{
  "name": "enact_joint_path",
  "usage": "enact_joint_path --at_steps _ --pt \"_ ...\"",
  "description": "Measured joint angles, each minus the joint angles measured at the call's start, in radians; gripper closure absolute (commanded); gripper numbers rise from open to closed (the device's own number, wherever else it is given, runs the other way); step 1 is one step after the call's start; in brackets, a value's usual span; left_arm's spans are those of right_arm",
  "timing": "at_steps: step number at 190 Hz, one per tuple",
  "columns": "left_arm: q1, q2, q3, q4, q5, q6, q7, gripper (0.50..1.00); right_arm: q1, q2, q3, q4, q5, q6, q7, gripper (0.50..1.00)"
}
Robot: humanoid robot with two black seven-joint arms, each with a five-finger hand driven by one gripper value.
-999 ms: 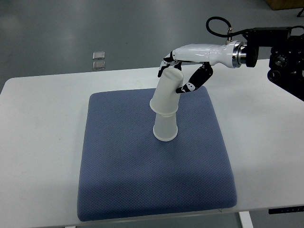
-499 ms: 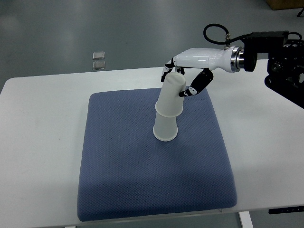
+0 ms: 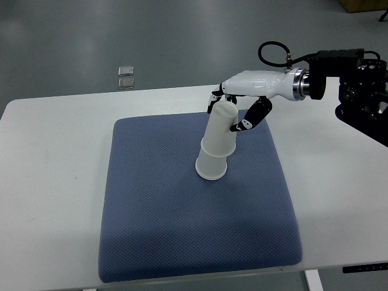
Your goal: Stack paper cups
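Observation:
Two white paper cups stand upside down on the blue mat [image 3: 163, 230]. The upper cup [image 3: 219, 128] sits over the lower cup [image 3: 211, 167], leaning a little to the right. My right hand [image 3: 230, 109] comes in from the right edge and wraps its fingers around the top end of the upper cup, thumb [image 3: 251, 116] on the right side. The left arm does not show.
The mat lies on a white table [image 3: 54, 182]. Two small square metal plates [image 3: 126, 76] lie on the grey floor beyond the table's far edge. The black wrist of my right arm sits at the right edge.
The upper cup has slid further down over the lower cup and stands straighter. My right hand has moved slightly right and down with it.

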Motion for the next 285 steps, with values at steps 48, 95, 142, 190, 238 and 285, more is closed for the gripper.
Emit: enact_joint_path --at_steps 48,95,142,190,238,285 --pt "0.0 0.0 0.0 0.0 0.0 0.0 0.0 0.5 -0.006 0.009 -0.001 -0.001 0.0 -0.001 -0.001 0.873" --pt "0.0 0.0 0.0 0.0 0.0 0.0 0.0 0.5 -0.022 0.012 0.0 -0.001 0.007 -0.013 -0.001 0.716" --pt "0.0 0.0 0.0 0.0 0.0 0.0 0.0 0.5 -0.03 0.026 0.001 -0.001 0.012 -0.029 -0.001 0.644" --pt "0.0 0.0 0.0 0.0 0.0 0.0 0.0 0.5 -0.032 0.032 0.002 -0.001 0.014 -0.029 -0.001 0.621" --pt "0.0 0.0 0.0 0.0 0.0 0.0 0.0 0.5 -0.032 0.034 0.006 0.005 0.019 -0.026 0.003 0.615" --pt "0.0 0.0 0.0 0.0 0.0 0.0 0.0 0.5 -0.039 0.028 0.031 -0.049 0.231 -0.032 -0.012 0.617"
